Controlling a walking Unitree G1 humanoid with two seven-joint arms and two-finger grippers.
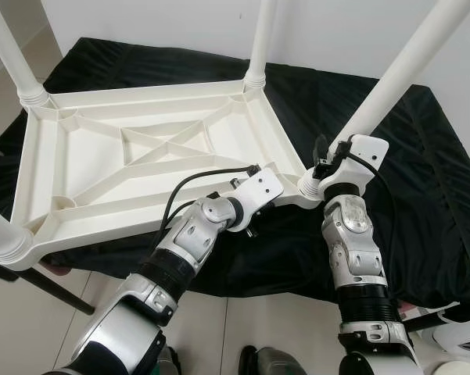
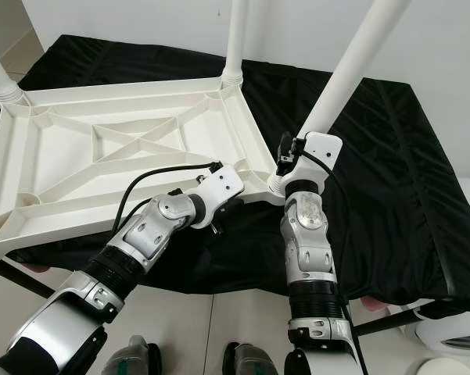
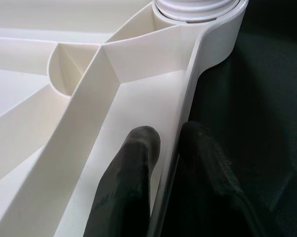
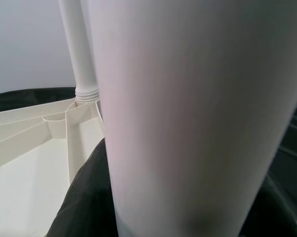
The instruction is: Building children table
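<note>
table (image 1: pixel 133 148) upside down on black cloth (image 1: pixel 422 195), four legs up | left gripper (image 3: pixel 163 148) pinches near rim beside corner socket | right gripper (image 1: pixel 326 166) on near-right leg (image 1: pixel 399 74), finger closure unclear | light, stiff, slick plastic; grasp rim or leg base | wall close behind, open floor (image 1: pixel 258 320) nearside

Black-draped table (image 1: pixel 422 180) bears upturned (white) tabletop (image 1: pixel 141 148).

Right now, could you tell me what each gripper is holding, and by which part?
Left gripper pinches the upturned tabletop by its side rim near the corner; right gripper is at the white leg near its base, grip unclear.
</note>
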